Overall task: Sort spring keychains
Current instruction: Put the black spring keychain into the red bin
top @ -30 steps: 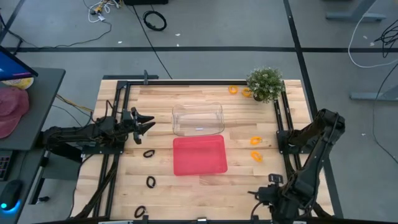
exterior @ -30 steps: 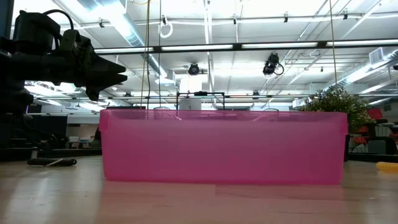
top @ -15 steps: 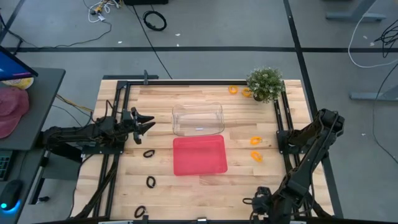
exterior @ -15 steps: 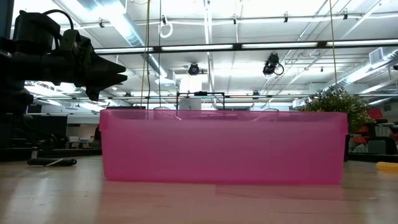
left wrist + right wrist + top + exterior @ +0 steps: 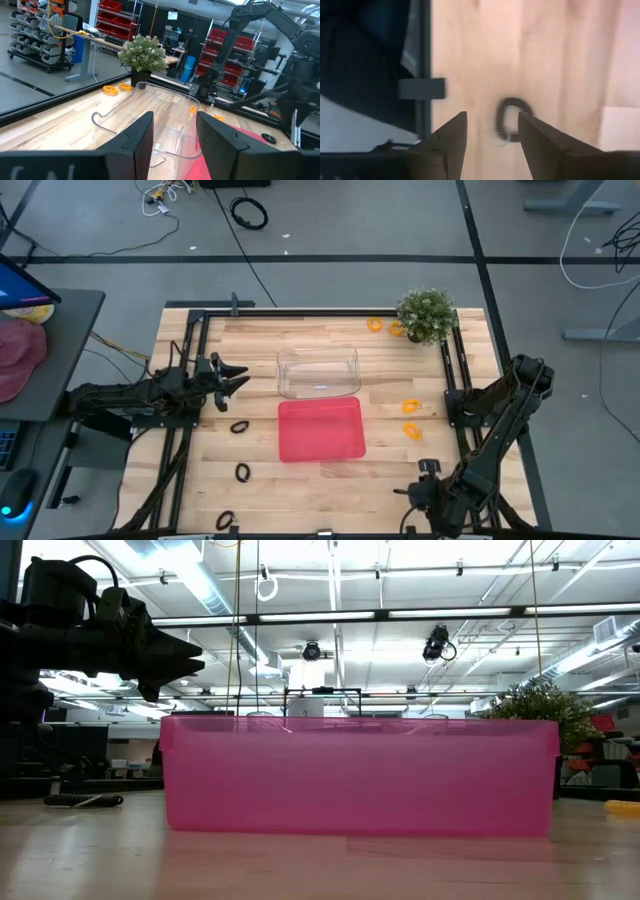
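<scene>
Your right gripper, fingers spread, hovers at the table's 5 o'clock over a black keychain; judging it light and springy, pinch across its coil.

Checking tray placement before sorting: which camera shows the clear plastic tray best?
The high view: the clear rectangular plastic tray shows whole from above, lying just behind the red tray. The left wrist view shows its rim and walls partly, past the left end effector. In the low view the red tray hides it; the right wrist view misses it.
</scene>
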Motion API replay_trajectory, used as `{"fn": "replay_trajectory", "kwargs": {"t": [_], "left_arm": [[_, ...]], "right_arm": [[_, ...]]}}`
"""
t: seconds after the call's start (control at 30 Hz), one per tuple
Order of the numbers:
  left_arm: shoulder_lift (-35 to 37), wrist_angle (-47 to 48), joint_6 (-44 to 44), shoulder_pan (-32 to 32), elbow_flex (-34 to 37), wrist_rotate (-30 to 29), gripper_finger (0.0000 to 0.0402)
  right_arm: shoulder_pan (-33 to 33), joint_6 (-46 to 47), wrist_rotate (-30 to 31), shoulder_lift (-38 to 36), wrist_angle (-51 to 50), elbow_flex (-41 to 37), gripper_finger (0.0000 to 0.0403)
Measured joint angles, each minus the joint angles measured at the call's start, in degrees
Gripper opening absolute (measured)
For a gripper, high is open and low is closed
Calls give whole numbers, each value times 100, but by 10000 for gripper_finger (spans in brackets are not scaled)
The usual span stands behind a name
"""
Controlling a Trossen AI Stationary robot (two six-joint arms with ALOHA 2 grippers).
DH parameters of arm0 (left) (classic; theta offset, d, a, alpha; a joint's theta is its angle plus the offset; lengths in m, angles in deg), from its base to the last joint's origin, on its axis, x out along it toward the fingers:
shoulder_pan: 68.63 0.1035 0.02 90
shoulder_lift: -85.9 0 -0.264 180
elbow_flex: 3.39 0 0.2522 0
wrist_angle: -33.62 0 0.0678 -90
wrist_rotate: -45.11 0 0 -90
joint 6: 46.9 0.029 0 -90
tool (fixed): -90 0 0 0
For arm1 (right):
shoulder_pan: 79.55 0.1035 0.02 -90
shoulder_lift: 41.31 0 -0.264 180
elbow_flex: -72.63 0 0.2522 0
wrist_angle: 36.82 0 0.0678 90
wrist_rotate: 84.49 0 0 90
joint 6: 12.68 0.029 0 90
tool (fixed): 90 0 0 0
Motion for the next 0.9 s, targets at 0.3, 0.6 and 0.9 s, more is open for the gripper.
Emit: {"fn": "replay_trajectory", "kwargs": {"t": [0.3,0.6,0.9], "left_arm": [[0,-2,0,0,0,0,154],[0,-4,0,0,0,0,154],[-2,-14,0,0,0,-2,154]], "right_arm": [[4,-177,424,123,17,-169,180],[4,49,79,127,1419,-1547,180],[7,434,-24,58,2158,-2352,158]]}}
